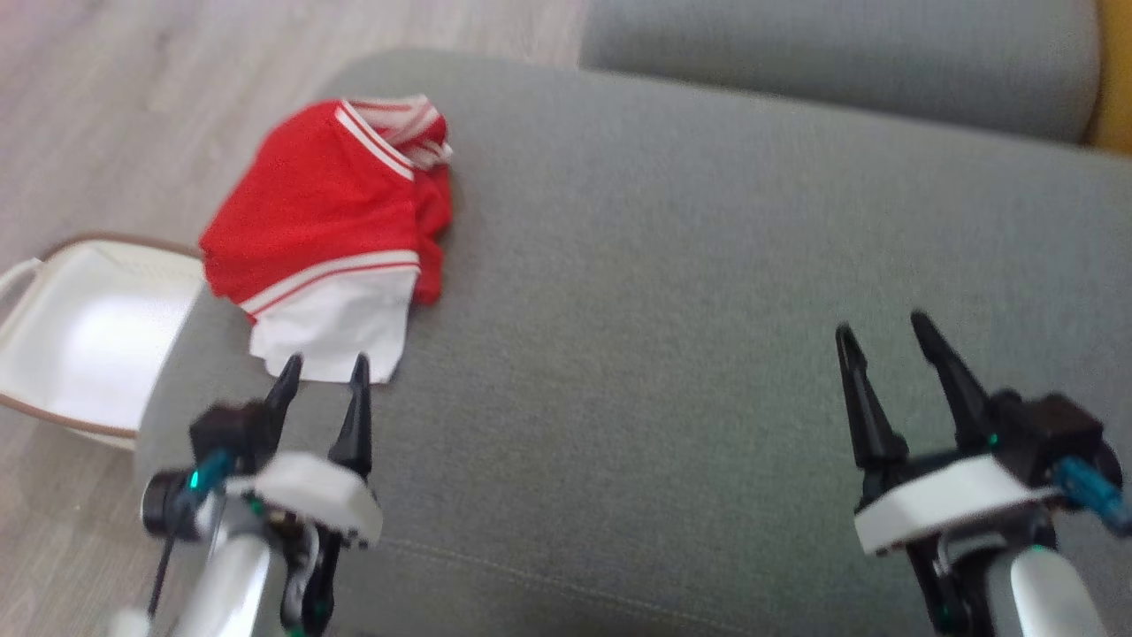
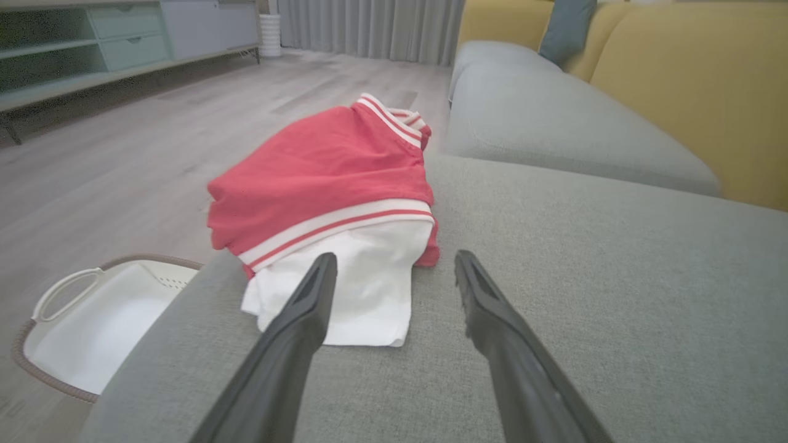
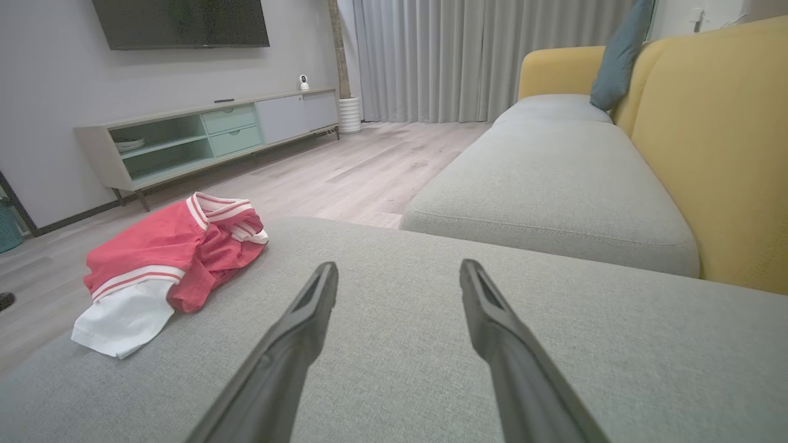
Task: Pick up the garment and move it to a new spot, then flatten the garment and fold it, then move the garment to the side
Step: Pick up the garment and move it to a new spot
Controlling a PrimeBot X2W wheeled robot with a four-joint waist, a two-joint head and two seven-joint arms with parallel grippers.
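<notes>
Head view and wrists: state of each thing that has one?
garment: loosely bunched, lying near the cushion's left edge, not held.
left gripper: open, tips at the garment's white edge, holding nothing.
right gripper: open, over bare cushion, holding nothing.
basket: on the floor beside the cushion, visible part empty.

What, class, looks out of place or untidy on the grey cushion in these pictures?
The red and white garment lies bunched, collar rumpled, at the grey cushion's left edge, above a white basket on the floor. Nothing looks spilled or damaged.
</notes>
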